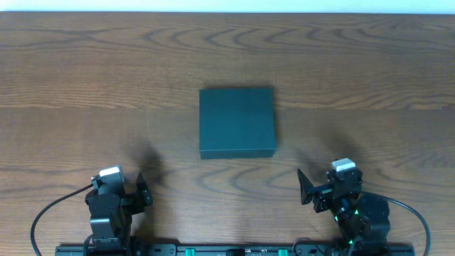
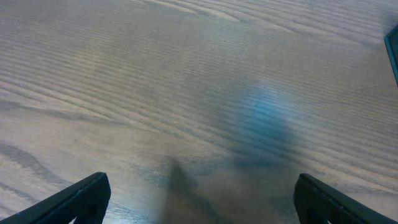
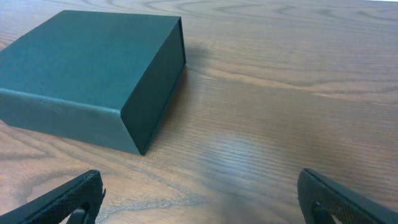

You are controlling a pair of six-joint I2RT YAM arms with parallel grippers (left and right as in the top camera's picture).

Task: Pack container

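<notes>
The container (image 1: 237, 122) is a dark teal, square, shallow box lying closed at the middle of the wooden table. In the right wrist view the container (image 3: 81, 68) sits ahead and to the left, lid down. Only a thin sliver of the container (image 2: 393, 53) shows at the right edge of the left wrist view. My left gripper (image 1: 143, 190) rests near the front left, open and empty, as the left gripper (image 2: 200, 194) shows over bare wood. My right gripper (image 1: 306, 188) rests near the front right, and the right gripper (image 3: 199, 190) is likewise open with nothing between its fingers.
The wooden table (image 1: 370, 78) stretches wide around the box. A black rail (image 1: 234, 249) with both arm bases runs along the front edge.
</notes>
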